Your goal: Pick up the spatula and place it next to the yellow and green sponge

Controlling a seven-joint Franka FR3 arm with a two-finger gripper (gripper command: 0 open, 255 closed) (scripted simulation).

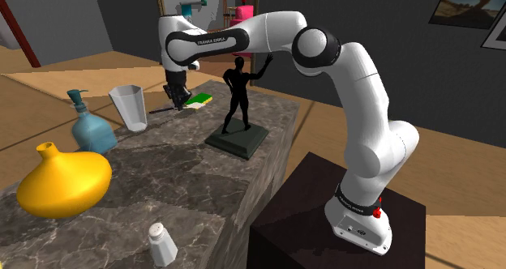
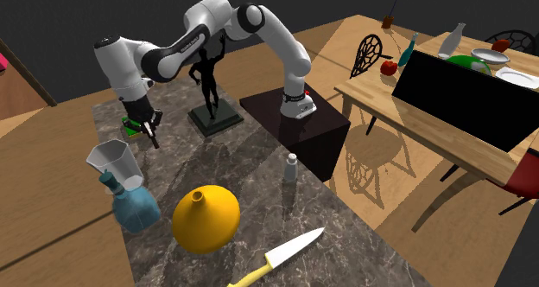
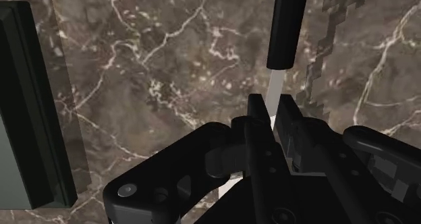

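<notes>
Starting at the shoulder view's left, we see a yellow vase (image 1: pixel 61 182), a blue soap bottle (image 1: pixel 91 131) and a clear cup (image 1: pixel 130 107) on the dark marble table (image 1: pixel 186 178). A white shaker (image 1: pixel 162 243) stands near the table's front edge. Next comes the spatula (image 1: pixel 162 109), which sticks out from the fingers (image 1: pixel 175 96) towards the cup, low over the table. In the wrist view we find the fingers (image 3: pixel 255 121) clamped on the spatula's (image 3: pixel 273 88) thin white part, with its black handle pointing away from them. Just to the right of the fingers lies the yellow and green sponge (image 1: pixel 199 100), near the spatula but apart from it. Further right a black statue (image 1: pixel 237 93) stands on its dark base, close beside the sponge.
</notes>
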